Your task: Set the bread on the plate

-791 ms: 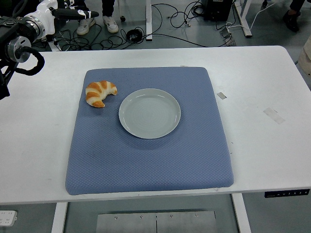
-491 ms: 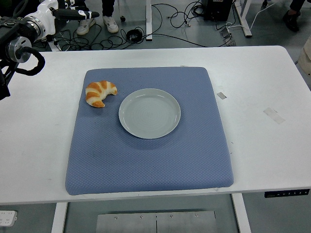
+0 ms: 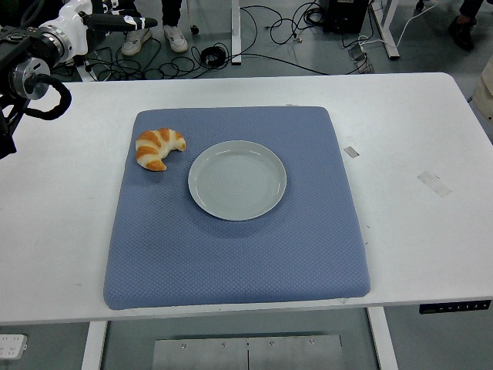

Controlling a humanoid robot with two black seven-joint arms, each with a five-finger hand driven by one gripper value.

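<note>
so the golden-brown croissant with pale stripes (image 3: 159, 147) is sitting on the padded blue fabric mat (image 3: 239, 254), up in the mat's far left corner area. it lies flat, curved like a crescent with the tips pointing roughly toward the right and the near side. nothing is touching it.

just to the right of it and a little nearer is the round pale grey-green ceramic plate (image 3: 237, 179), also on the mat, sitting about in the middle of the mat's far half. the bread and the plate are close but there's a thin strip of blue showing between them, so not touching. plate has nothing on it, so the bread isn't on the plate yet.

the mat itself covers most of the middle of the white table (image 3: 416, 231). on the bare table to the right of the mat there's a small grey tape scrap (image 3: 351, 152) right near the mat's edge, and a bigger pale tape patch (image 3: 434, 183) further right.

the robot's black left arm (image 3: 27, 73) is up at the top left corner, out over the table's far left edge and well away from the croissant. i can see the joint housings and a black cable loop but can't really make out the hand, so can't tell what the fingers are doing. right arm isn't in the shot at all.

behind the table it's just floor with a tangle of black cables (image 3: 262, 31) and someone's white sneakers (image 3: 154, 37) at the top.
</note>
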